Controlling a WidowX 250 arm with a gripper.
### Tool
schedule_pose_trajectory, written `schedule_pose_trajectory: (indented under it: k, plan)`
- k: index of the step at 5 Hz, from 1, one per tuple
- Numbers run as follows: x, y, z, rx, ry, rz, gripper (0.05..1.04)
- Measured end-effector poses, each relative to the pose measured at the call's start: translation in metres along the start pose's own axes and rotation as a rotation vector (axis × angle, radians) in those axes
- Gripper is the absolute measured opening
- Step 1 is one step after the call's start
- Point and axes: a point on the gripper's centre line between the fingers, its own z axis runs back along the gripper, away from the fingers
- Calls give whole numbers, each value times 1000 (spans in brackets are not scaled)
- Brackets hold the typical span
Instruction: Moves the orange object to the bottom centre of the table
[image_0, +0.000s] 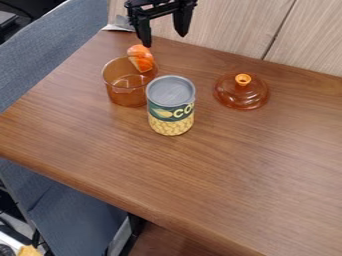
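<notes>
Camera view | gripper (163, 40) beyond can (170, 112), fingers apart | can between orange object (140, 57) and table's (214, 185) near edge | pot (123, 94) left, lid (240, 97) right

Soft, fairly even daylight-like brightness covers the wooden table (227, 175), with a pale sheen toward its right side. Small glints show on the glass lid (230, 96) and glass pot (123, 96). Shadows on the tabletop are faint and soft-edged.
</notes>
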Motion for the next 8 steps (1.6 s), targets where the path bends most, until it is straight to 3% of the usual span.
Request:
schedule_pose_trajectory:
  k: [1,3,4,5,7,8]
  plan:
    - [-5,2,-16,36,35,5,1001]
    - [31,0,-2,51,10,127,1001]
    - [54,6,7,25,-46,145,1001]
    - [72,20,8,15,-70,126,1001]
    - [103,31,-24,50,15,62,1001]
    - [102,29,-37,56,79,27,1001]
